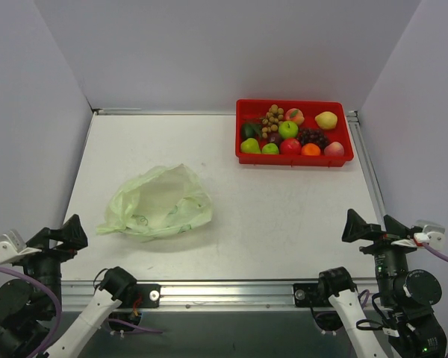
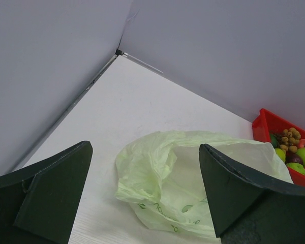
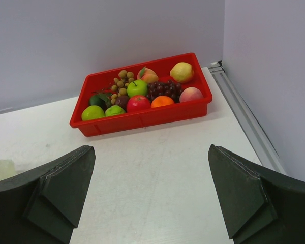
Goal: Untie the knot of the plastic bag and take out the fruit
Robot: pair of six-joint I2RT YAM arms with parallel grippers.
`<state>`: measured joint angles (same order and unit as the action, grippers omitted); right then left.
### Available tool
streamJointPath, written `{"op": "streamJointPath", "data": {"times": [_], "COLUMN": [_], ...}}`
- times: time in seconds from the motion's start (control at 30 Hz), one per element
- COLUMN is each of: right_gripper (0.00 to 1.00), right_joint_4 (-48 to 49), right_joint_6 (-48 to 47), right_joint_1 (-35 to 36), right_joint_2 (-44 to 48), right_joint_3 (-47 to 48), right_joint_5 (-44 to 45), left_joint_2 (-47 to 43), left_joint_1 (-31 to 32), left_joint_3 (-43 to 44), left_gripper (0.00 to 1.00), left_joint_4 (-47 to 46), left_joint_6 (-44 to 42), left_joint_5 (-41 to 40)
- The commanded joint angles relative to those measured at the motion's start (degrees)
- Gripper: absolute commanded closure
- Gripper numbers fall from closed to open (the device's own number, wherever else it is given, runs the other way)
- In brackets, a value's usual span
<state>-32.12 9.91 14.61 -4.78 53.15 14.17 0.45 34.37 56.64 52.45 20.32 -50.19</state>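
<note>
Left side first: the left gripper (image 2: 145, 146) is parked high at the near edge, jaws wide apart, holding nothing, aimed at the bag (image 1: 160, 203). The bag lies slumped and pretty flat on the left half of the table (image 1: 284, 216), nearer the front than the back. From the left wrist view its mouth looks loose and open. I can't pick out any knot at all, and nothing bulges inside it, though the plastic is only half see-through, so I wouldn't swear to that.

Moving right, the fruit (image 1: 288, 130) is all in the red tray (image 1: 291, 103) at the far right corner, grapes, apple, orange and the rest packed together. The right gripper (image 3: 151, 148) is also parked at the near edge, spread open and empty, looking straight at the tray.

My read: untying and emptying look done, so this is the wrap-up. If anything's left, it's a quick check that the bag really is empty, which means pinching one edge of thin film without dragging the whole thing.

Room-wise there's plenty of bare table between bag and tray. Walls close in on the left, back and right. The tray sits right by the back wall and right rail (image 1: 366, 164), so that corner's tight.
</note>
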Motion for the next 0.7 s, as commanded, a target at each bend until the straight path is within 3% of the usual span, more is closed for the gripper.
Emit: {"op": "streamJointPath", "data": {"times": [0.0,0.67], "right_gripper": [0.0,0.0], "right_joint_4": [1.53,1.8], "right_joint_6": [-1.38,-1.03], "right_joint_1": [-0.02,-0.11], "right_joint_2": [-1.46,-2.96], "right_joint_3": [0.38,0.12], "right_joint_5": [-1.25,-2.31], "left_joint_2": [-2.56,-1.85], "left_joint_1": [0.17,0.52], "left_joint_3": [0.05,-1.18], "left_gripper": [0.03,0.03], "left_joint_4": [-2.52,-3.49], "left_joint_6": [-0.28,0.34], "left_joint_5": [-1.4,-1.75]}}
